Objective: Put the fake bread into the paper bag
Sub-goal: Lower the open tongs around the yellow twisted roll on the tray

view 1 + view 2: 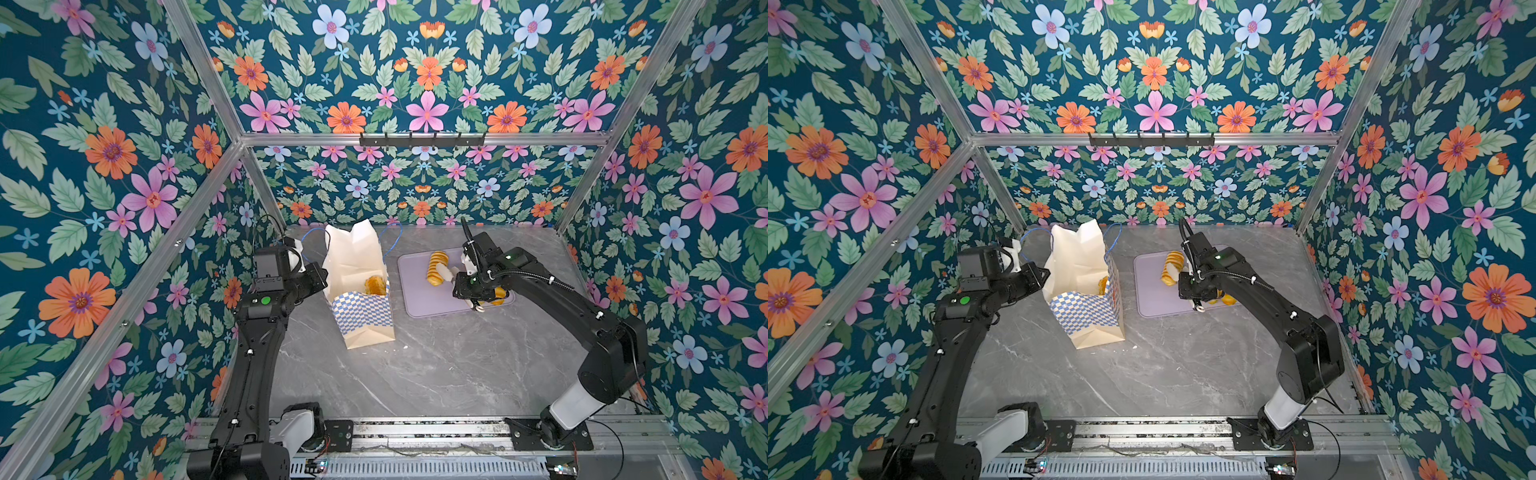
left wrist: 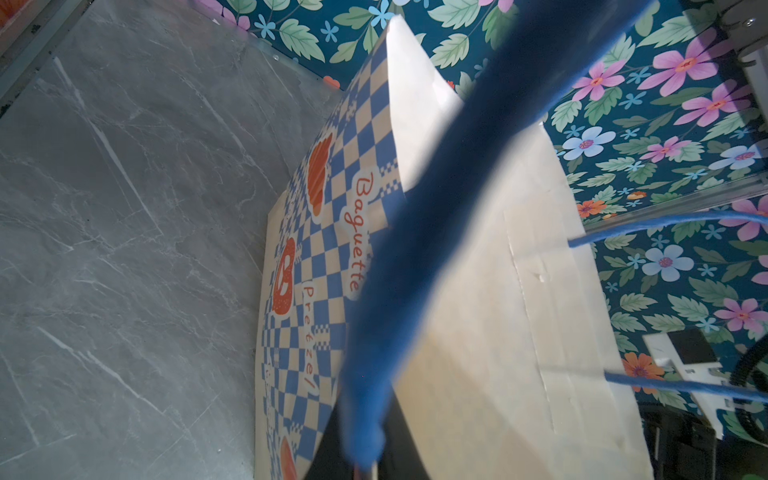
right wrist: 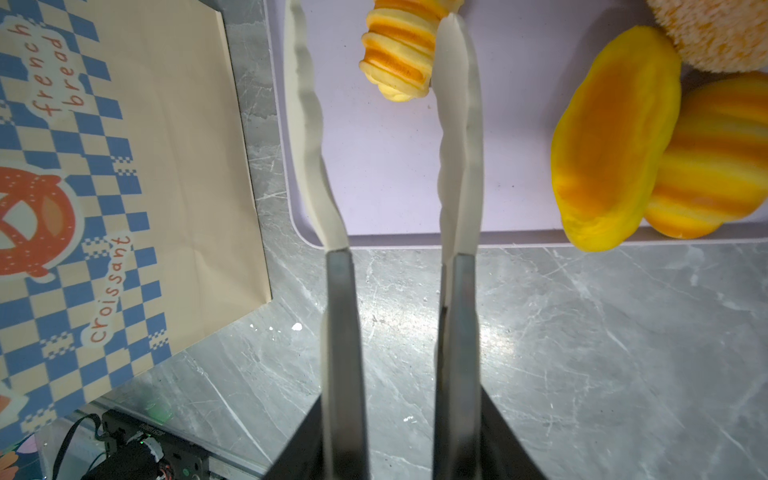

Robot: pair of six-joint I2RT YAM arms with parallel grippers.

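The paper bag (image 1: 357, 266) (image 1: 1084, 316) stands open at the table's left middle, and one fake bread (image 1: 375, 285) lies inside it. My left gripper (image 1: 300, 254) is shut on the bag's blue cord handle (image 2: 415, 257). A ridged long roll (image 1: 437, 268) (image 3: 399, 54) lies on the lilac tray (image 1: 419, 299). My right gripper (image 3: 372, 16) hangs open over the tray, and the roll's end shows between its fingertips beside one finger (image 3: 457, 124). A smooth oval bun (image 3: 615, 141), a striped roll (image 3: 719, 158) and a seeded loaf (image 3: 723, 37) lie together beside that gripper.
The tray (image 3: 386, 166) sits right of the bag on the grey marble table (image 1: 436, 374). Both arm bases stand on a metal rail (image 1: 415, 432) at the front edge. Flowered walls close the left, right and back, with a black hook rack (image 1: 422, 140) high at the back.
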